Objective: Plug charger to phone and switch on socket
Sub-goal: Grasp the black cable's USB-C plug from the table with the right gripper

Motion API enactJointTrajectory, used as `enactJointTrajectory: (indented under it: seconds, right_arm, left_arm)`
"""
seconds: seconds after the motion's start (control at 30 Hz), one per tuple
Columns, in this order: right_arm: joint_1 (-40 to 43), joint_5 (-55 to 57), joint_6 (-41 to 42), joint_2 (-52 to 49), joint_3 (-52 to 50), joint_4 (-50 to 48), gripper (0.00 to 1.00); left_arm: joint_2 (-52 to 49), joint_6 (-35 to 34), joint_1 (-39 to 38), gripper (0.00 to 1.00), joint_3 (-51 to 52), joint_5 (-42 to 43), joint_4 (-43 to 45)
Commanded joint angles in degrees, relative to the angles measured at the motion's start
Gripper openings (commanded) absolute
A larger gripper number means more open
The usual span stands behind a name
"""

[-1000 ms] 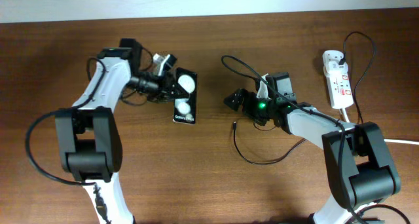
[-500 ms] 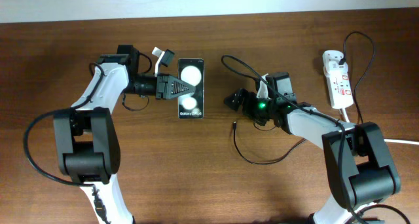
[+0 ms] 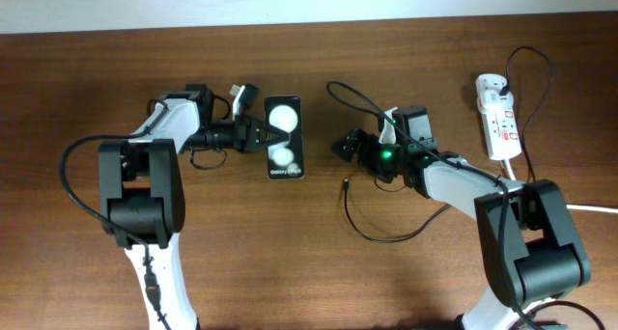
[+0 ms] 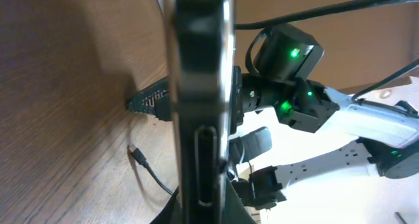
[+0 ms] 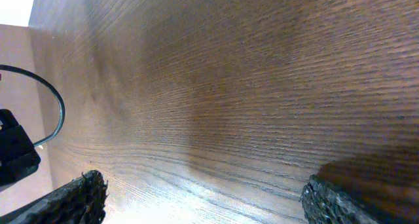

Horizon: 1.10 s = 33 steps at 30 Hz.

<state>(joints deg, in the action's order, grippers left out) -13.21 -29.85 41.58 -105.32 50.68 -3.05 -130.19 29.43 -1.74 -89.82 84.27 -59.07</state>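
Note:
The phone (image 3: 287, 152), a glossy black slab with two white round reflections, lies face up left of centre, and my left gripper (image 3: 267, 135) is shut on its left long edge. In the left wrist view the phone (image 4: 200, 73) shows edge-on, running up from the left gripper (image 4: 201, 212). The charger (image 3: 367, 235) is a thin black cable looping over the table, with its plug tip (image 3: 346, 185) lying free right of the phone; the plug tip (image 4: 135, 152) also shows beside the phone's edge. My right gripper (image 3: 345, 145) stands open above that tip, holding nothing. The socket (image 3: 497, 118) lies far right.
A thick white cord (image 3: 589, 208) leaves the socket toward the right edge. More of the black cable (image 3: 529, 60) arcs around the socket's top. In the right wrist view the open right gripper (image 5: 209, 201) frames only bare wood, with a black cable (image 5: 57, 112) at the left.
My left gripper has carried the phone to the right and straightened it from a tilt, and the left arm has folded in closer. The right arm and the cable have not moved.

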Motion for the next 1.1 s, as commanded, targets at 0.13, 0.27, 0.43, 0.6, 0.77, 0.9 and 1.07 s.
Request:
enactJointTrajectory:
  seconds: [0.13, 0.27, 0.43, 0.6, 0.77, 0.9, 1.07]
  right_arm:
    - [6.3, -9.5, -3.9, -2.1, -1.2, 1.5, 0.41]
    - [7.2, -6.2, -9.0, 3.8, -1.0, 16.1, 0.04]
    - [3.0, 7.2, -12.9, 6.1, 1.3, 30.9, 0.18]
    - [-6.3, 16.0, -13.3, 6.1, 4.9, 34.3, 0.41]
    - [-14.9, 26.4, -12.4, 5.6, 5.1, 33.9, 0.47]
    - [-17.5, 29.7, -12.1, 5.6, 5.1, 32.7, 0.54]
    - [-16.7, 30.3, -11.4, 5.6, 5.5, 31.2, 0.64]
  left_arm:
    - [-0.2, -0.9, 0.5, 0.0, 0.1, 3.0, -0.1]
    - [-0.2, -0.9, 0.5, 0.0, 0.1, 3.0, -0.1]
    - [-0.2, -0.9, 0.5, 0.0, 0.1, 3.0, 0.2]
    - [-0.2, -0.9, 0.5, 0.0, 0.1, 1.9, 0.6]
    - [-0.2, -0.9, 0.5, 0.0, 0.1, 1.6, 0.8]
    - [-0.2, -0.9, 0.5, 0.0, 0.1, 1.7, 1.0]
    - [-0.2, -0.9, 0.5, 0.0, 0.1, 1.7, 1.0]
